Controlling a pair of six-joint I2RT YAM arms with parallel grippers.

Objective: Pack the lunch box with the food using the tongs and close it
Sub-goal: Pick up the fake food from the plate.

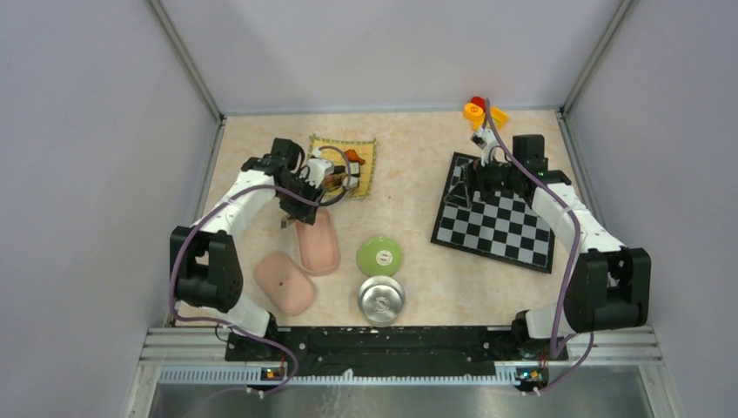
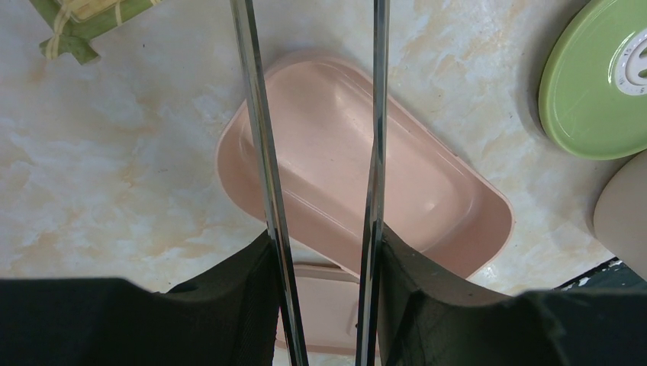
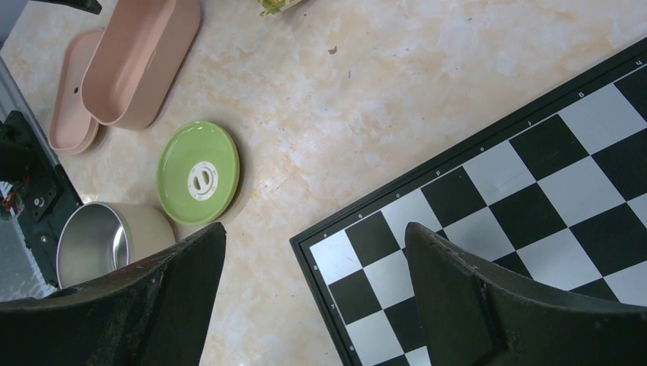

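Left wrist: left pincer (image 2: 326, 255) grasps tongs (image 2: 263, 152) above empty pink lunch box (image 2: 458, 200); right pincer (image 3: 314, 245) released.

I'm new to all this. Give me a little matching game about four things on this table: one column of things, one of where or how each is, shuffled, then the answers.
Things
1. tongs
2. pink lunch box
3. green round lid
4. chessboard

Places or states
A. under the open right gripper
B. open and empty
C. held in the left gripper
D. flat on the table beside the steel pot

Pairs: 1-C, 2-B, 3-D, 4-A
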